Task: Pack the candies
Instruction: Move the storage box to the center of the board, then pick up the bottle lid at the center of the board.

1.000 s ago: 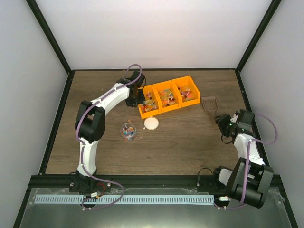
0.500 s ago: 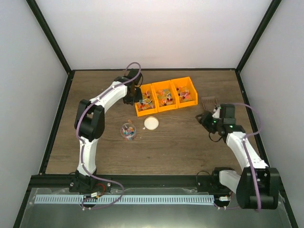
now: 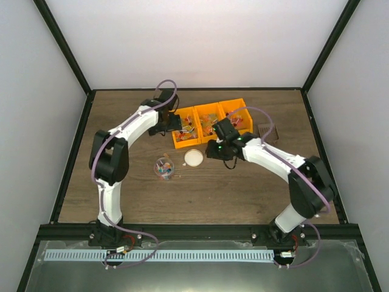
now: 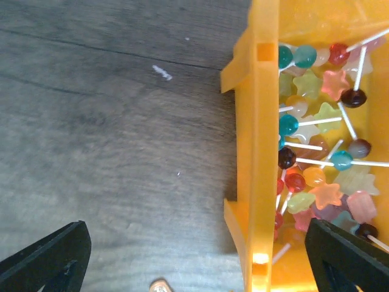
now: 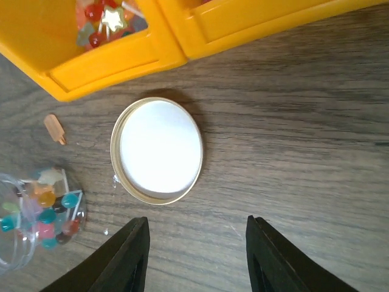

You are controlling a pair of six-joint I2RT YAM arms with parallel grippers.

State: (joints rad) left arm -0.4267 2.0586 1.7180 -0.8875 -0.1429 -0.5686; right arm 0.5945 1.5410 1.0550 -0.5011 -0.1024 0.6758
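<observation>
Right arm [image 3: 267,155] has swung from the frame's right edge to centre. Right jaws now hang wide just right of the cream lid [image 5: 157,150] on the counter [image 5: 316,152]. Left jaws wide, straddling the orange bin [image 4: 258,121] wall. Candies [image 4: 322,152] fill the bins; more sit in the jar [image 5: 36,210], lower left. Lid pickup likely next.

A dark wood-grain desk [image 3: 243,188] enclosed by plain white walls [image 3: 182,42] and a black frame [image 3: 64,45]; three orange plastic bins [image 3: 187,145] stand side by side toward the far edge; a round cream lid with a metal rim [image 5: 157,150] lies flat just in front of the leftmost bin, not touching it; a small clear jar [image 5: 12,258] stands near the lid's left; a tiny tan scrap [image 5: 55,129] rests between jar and bin; a brown scoop [image 3: 267,131] sits right of the bins.
</observation>
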